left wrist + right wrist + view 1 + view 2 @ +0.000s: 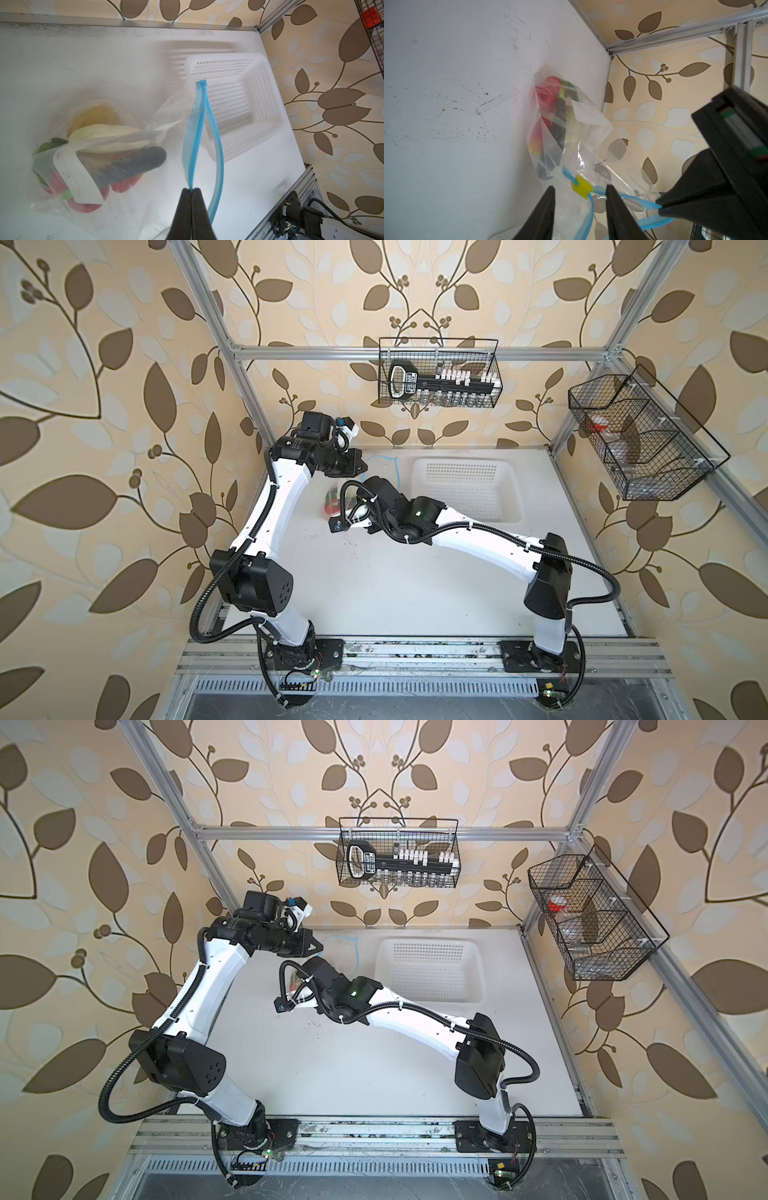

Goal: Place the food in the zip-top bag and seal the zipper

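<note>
The clear zip-top bag hangs from its top with its bottom resting on the white table. The food lies in the bottom of it: a dark eggplant, a white radish, red tomatoes and a yellow-brown piece. My left gripper is shut on one lip of the blue zipper, whose two strips bow apart. My right gripper is open, and the yellow tab sits between its fingertips, just beyond them and untouched. In both top views the arms meet over the bag at the back left.
A white perforated basket stands just right of the bag, near the back wall. Two black wire baskets hang on the frame at the back and right. The aluminium frame post rises close behind my left arm.
</note>
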Controlling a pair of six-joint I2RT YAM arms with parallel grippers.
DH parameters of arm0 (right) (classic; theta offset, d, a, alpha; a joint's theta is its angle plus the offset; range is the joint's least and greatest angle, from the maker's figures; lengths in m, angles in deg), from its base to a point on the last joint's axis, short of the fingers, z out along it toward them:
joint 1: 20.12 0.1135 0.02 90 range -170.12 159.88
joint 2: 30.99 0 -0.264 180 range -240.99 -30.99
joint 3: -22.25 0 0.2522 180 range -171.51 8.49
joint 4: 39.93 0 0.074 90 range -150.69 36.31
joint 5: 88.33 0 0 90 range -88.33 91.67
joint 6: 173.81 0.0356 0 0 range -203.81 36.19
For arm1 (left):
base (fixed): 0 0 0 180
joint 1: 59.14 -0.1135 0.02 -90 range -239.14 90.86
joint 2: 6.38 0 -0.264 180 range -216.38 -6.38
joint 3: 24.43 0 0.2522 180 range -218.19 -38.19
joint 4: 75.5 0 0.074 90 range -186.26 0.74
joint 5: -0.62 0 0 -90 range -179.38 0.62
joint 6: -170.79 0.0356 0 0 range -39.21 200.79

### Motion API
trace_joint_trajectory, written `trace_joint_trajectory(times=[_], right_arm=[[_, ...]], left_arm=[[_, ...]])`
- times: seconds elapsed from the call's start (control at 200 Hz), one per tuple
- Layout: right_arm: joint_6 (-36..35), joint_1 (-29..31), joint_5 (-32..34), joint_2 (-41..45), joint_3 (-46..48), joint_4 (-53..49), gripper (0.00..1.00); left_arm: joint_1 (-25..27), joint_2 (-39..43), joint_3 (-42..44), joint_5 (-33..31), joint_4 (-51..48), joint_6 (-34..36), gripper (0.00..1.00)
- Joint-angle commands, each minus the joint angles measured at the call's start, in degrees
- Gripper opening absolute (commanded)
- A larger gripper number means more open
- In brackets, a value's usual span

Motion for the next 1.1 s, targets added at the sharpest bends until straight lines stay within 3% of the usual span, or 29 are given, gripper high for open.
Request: trace_joint_trajectory(times=[0.0, 0.375, 0.93, 1.095], right_arm=[[-2.1, 1.1, 1.7, -0.3, 0.8, 1.7, 0.44], [-2.5, 0.5, 2.7, -0.8, 1.1, 1.4, 0.45], [-2.9, 0.3, 4.2, -3.5, 0.5, 1.5, 0.34], [-2.7, 0.2, 4.5, -3.0, 0.6, 1.0, 0.35]], left_arm=[[0.5, -0.3, -2.4, -0.1, -0.6, 1.0, 0.0], [0.7, -0.1, -2.5, -0.2, -0.7, 1.1, 0.0], [0.9, 0.4, -1.9, -0.1, -0.8, 1.2, 0.0], [0.9, 0.5, -1.8, -0.3, -0.8, 1.3, 0.0]])
